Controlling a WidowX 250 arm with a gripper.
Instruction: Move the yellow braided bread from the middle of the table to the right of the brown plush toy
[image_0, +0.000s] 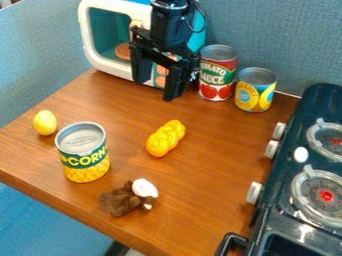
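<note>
Your pincer (155, 90), jaws apart, hangs at 12 o'clock on the bench (217, 142), in front of a toy microwave (99, 47) & nr a red-labelled can (217, 73) at 1. A blue-and-yellow can (255, 90) sits at 2, w/ a yellow braided toy (165, 138) nr ctr, a yellow egg-shaped toy (45, 123) at 10, a green-and-yellow can (83, 154) at 9, a brown-and-white toy (122, 199) at 7, stove (300, 152) approx 4.

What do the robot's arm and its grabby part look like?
The arm is black and chunky, made of boxy pieces, with a thin black cable looping beside it. Its end effector is black too, with two long, straight, blocky fingers joined to a wider black part above them.
</note>
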